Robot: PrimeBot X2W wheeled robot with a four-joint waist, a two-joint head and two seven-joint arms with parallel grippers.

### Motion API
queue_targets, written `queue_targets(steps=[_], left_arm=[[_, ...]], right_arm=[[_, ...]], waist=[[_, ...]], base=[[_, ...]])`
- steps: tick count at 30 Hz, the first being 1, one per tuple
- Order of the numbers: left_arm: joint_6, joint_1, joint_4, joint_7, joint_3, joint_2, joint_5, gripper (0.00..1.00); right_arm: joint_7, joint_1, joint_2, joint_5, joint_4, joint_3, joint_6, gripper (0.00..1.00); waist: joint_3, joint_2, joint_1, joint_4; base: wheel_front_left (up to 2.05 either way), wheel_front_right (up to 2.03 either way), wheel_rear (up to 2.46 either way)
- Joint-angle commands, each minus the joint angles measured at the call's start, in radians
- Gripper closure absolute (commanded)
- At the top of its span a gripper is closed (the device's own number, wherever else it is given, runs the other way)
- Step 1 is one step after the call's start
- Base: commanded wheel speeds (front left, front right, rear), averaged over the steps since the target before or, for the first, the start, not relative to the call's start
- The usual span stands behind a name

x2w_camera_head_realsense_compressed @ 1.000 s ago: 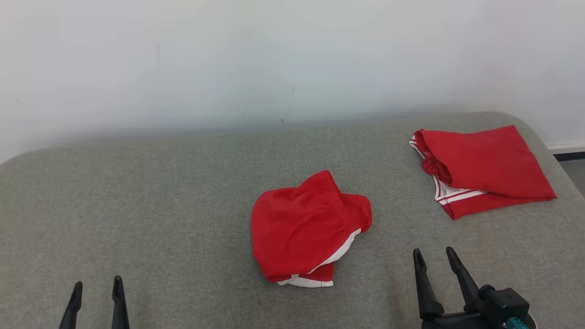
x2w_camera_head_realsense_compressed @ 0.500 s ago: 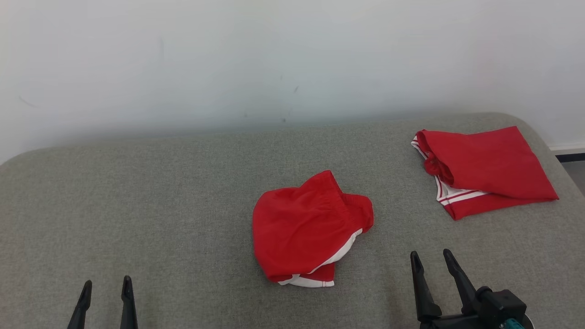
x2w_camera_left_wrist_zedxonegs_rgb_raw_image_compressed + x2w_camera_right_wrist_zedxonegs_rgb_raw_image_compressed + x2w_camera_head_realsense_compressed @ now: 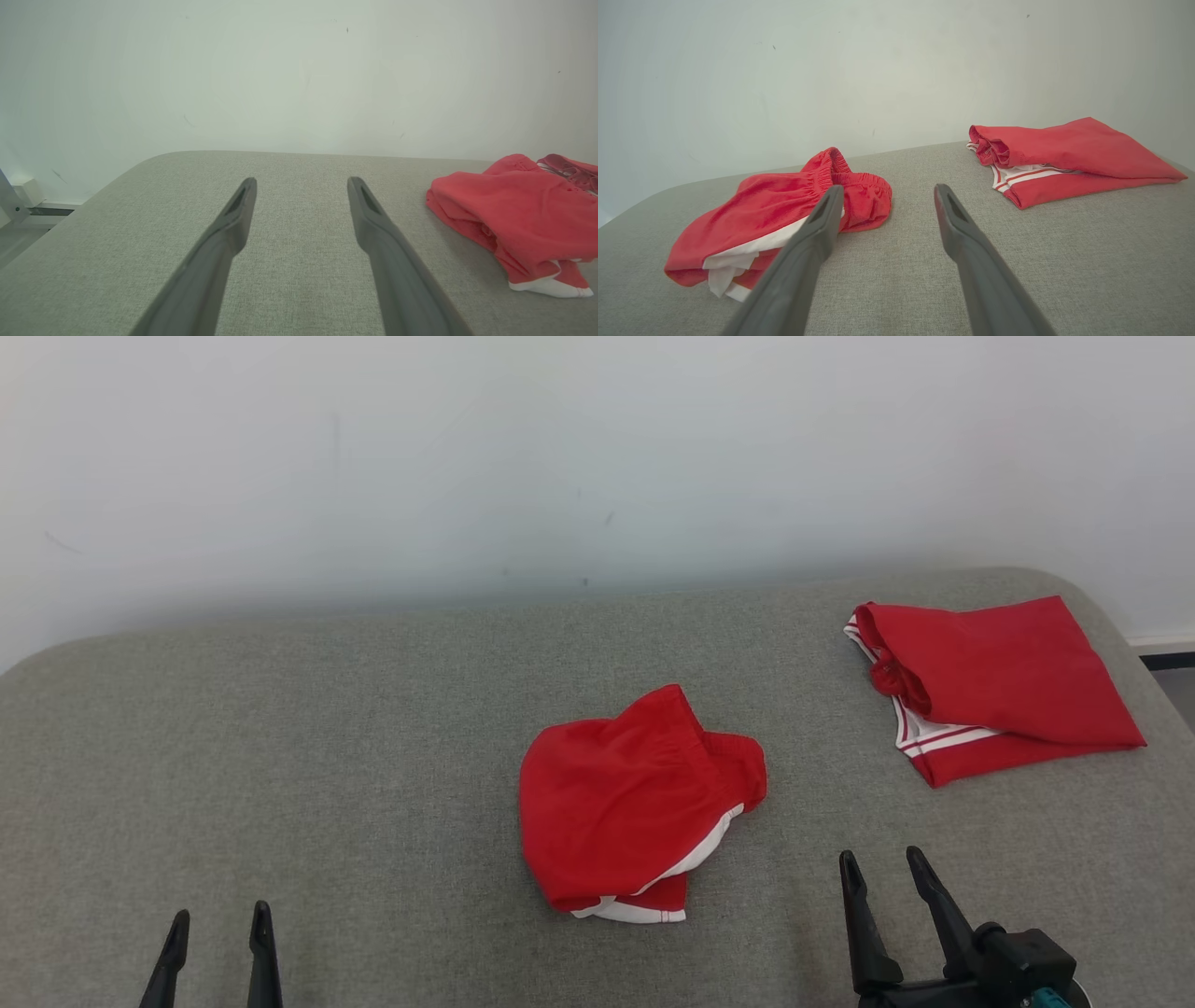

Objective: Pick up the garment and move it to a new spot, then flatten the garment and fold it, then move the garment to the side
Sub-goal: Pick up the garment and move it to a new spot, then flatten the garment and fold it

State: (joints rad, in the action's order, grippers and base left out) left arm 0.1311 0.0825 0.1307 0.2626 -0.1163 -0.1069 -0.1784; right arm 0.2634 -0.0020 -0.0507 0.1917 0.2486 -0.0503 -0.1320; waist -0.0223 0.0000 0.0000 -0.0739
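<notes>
1. Closest in, at the lower left of the head view, the left gripper hovers over the grey woven fabric surface. Its two long dark fingers point up the picture, spread apart with nothing between them.
2. Over at the lower right, the right gripper sits a little further up the surface. Its fingers are parted too, it carries nothing, and its dark wrist block with a teal fitting shows at the bottom edge.
3. Neither claw touches any cloth, and bare grey fabric lies under both pairs of fingertips.
4. Next out, in the middle of the surface, lies the crumpled red pair of shorts with white trim, the garment for this job. It is bunched into a rounded heap, with the gathered elastic waistband toward the far side and the white edging peeking out at the near right corner.
5. It lies nearer the right gripper than the left. In the right wrist view the left finger crosses in front of the heap, though the head view shows a clear gap between them. In the left wrist view it lies well off to the right of the fingers.
6. Further back, at the far right, a folded red garment with white stripes lies flat near the surface's rounded corner, well apart from the crumpled shorts.
7. Behind everything stands a plain white wall with a few faint scuffs.
</notes>
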Motion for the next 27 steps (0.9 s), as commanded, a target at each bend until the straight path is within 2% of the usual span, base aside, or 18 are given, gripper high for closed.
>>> queue_targets(steps=[1,20,23,27], left_arm=[[-0.001,0.006,0.001,0.003,0.0,-0.003,-0.002,0.0],[-0.001,0.006,0.006,0.003,-0.003,-0.009,-0.003,0.0],[-0.001,-0.02,0.005,0.003,0.035,-0.01,0.001,0.0],[-0.001,-0.083,0.017,0.003,0.162,-0.02,0.005,0.0]], right_arm=[[0.001,0.005,0.001,-0.003,0.001,0.001,0.002,0.0],[0.001,0.007,0.001,0.006,0.003,-0.004,0.002,0.0],[0.001,0.007,0.001,0.004,0.005,-0.004,0.002,0.0],[0.001,-0.004,0.001,0.003,0.011,-0.007,0.002,0.0]], waist=[[0.0,0.0,0.0,0.0],[0.006,0.0,0.0,-0.007],[0.008,0.0,0.0,-0.012],[0.011,0.0,0.0,-0.021]], base=[[0.0,0.0,0.0],[0.0,0.0,0.0],[0.0,0.0,0.0],[0.0,0.0,0.0]])
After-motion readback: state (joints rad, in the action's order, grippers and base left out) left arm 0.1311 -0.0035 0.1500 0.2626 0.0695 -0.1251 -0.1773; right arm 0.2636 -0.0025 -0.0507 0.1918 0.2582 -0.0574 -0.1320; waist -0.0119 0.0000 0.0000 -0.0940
